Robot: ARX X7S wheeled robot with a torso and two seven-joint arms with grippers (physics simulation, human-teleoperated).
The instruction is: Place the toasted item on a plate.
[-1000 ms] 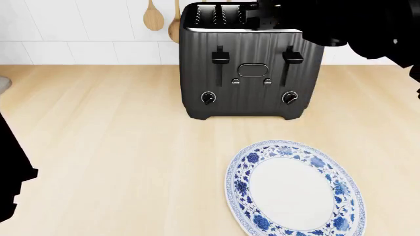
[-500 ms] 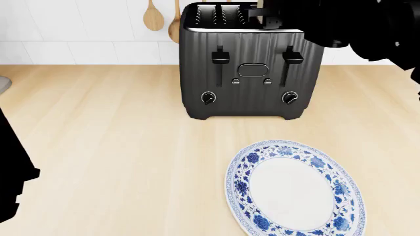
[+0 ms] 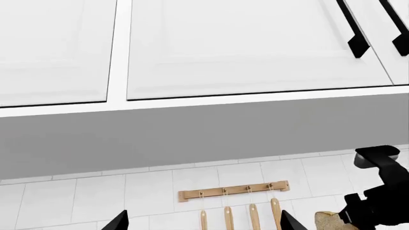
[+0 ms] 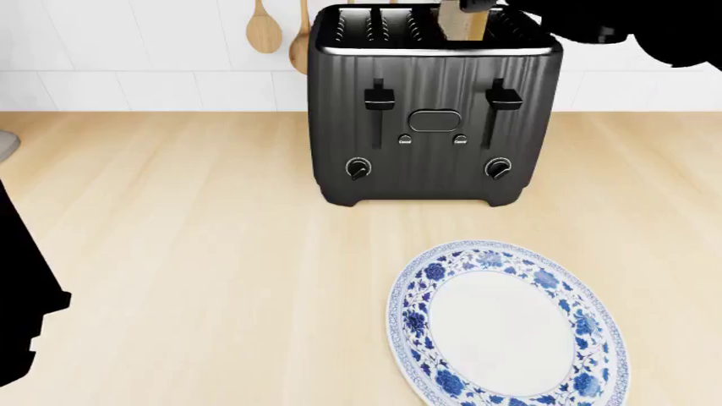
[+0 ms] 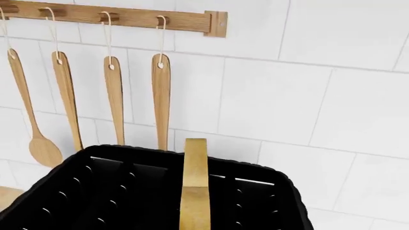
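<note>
Midway through extraction: the toasted item (image 4: 462, 24) stands upright, partly out of a slot of the toaster (image 4: 434, 110). The right gripper (image 3: 374, 211) appears clamped on its upper edge, though jaw contact is obscured. Left gripper (image 3: 201, 221) jaws stand apart, idle. Transfer to the plate (image 4: 506, 330), well below the jaws, remains.

Light wooden counter (image 4: 192, 220) bearing black toaster (image 4: 434, 118) and plate (image 4: 508, 330).
</note>
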